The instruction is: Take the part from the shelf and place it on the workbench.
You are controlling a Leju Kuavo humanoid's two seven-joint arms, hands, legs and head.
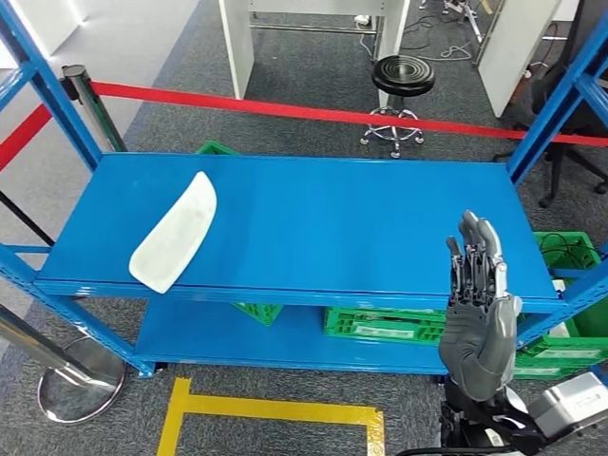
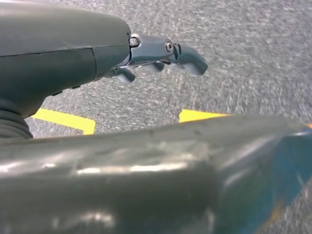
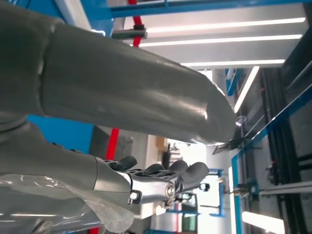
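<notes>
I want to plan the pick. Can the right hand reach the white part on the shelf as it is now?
Probably yes, but not directly. The right hand is raised and empty at the shelf's right front, while the white part lies far left. Nothing stands between them.

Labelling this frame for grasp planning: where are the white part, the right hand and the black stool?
white part [image 1: 174, 234], head view, middle of its curved face.
right hand [image 1: 479, 313], head view, middle of the hand.
black stool [image 1: 403, 73], head view, seat top.
</notes>
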